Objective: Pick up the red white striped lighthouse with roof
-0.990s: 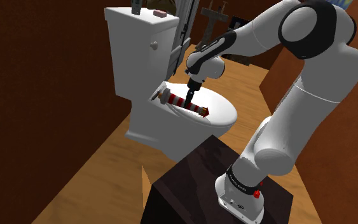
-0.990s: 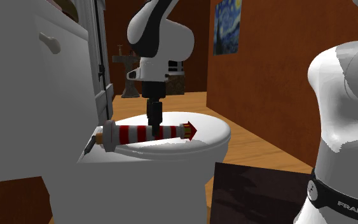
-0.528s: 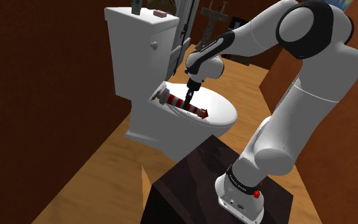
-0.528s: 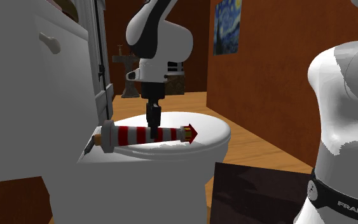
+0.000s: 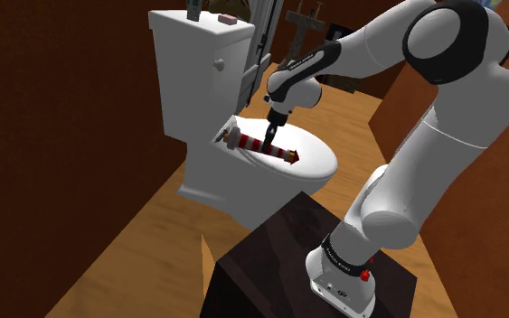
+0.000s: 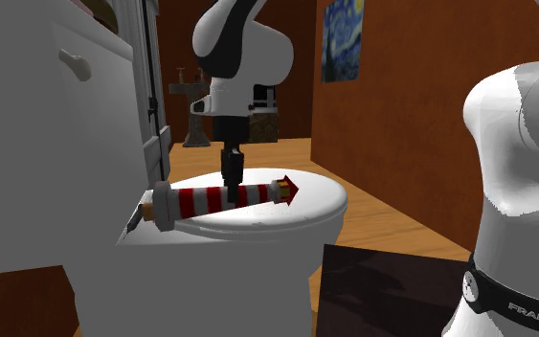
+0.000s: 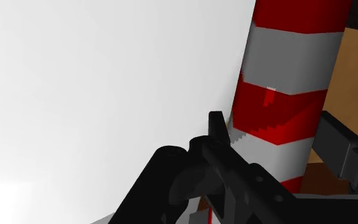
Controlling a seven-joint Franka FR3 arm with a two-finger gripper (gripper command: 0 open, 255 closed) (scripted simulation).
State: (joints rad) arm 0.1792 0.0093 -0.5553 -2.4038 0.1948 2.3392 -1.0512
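Lighthouse (image 6: 200, 201): red-white striped, lengthwise over toilet lid (image 6: 307, 197), base near the lid's rear edge, red roof toward its front.
Gripper (image 6: 231, 180): fingers clamped around its middle.

In the wrist view we lose the lighthouse (image 7: 279, 95) past the 12 o'clock edge, and the fingers (image 7: 343, 149) cover its near end. In the second exterior view the gripper (image 6: 231, 180) masks one band, and the tank (image 6: 37, 115) runs off at 9 o'clock. The small things (image 5: 227, 17) on the tank in the shoulder view we cannot identify.
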